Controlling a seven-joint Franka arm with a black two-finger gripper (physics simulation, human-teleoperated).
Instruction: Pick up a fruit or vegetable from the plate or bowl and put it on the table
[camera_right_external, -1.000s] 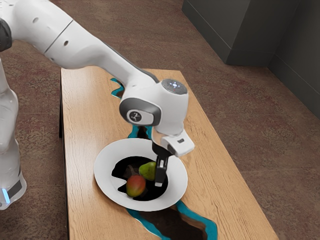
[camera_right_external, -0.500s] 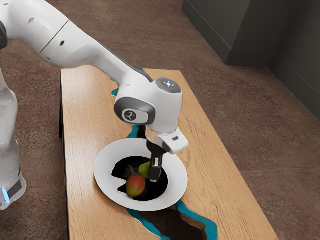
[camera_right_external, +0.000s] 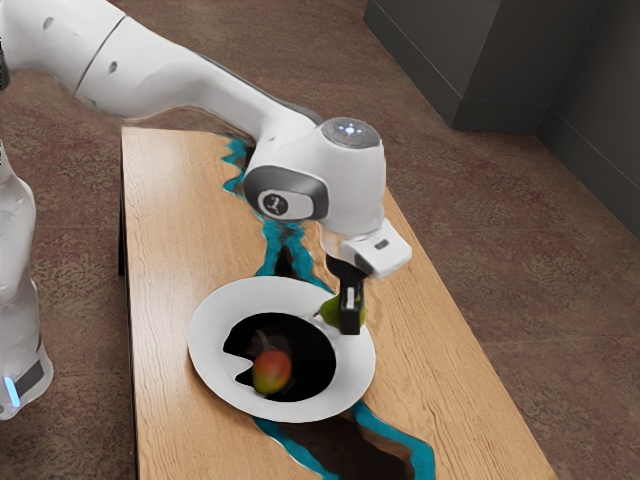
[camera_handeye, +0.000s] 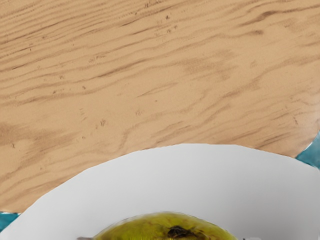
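Observation:
My gripper (camera_right_external: 349, 322) is over the plate's rim on the exterior view's right, shut on the green pear (camera_right_external: 329, 309), which is partly hidden behind the near finger. In the wrist view the pear (camera_handeye: 165, 227) looms at the lower edge, its dark end facing the camera, with the white plate (camera_handeye: 200, 170) beneath. A red and green mango (camera_right_external: 272, 371) lies in the dark middle of the plate (camera_right_external: 215, 375).
The wooden table (camera_right_external: 430, 380) extends past the plate toward the exterior view's right. Teal and dark inlay (camera_right_external: 395, 450) runs across it, passing under the plate. Dark wall panels (camera_right_external: 500, 60) stand beyond the floor.
My gripper first shifted slightly toward the exterior view's left, closing on the pear. Then it rose and moved toward the view's right, carrying the pear from the plate's middle. The mango stayed put.

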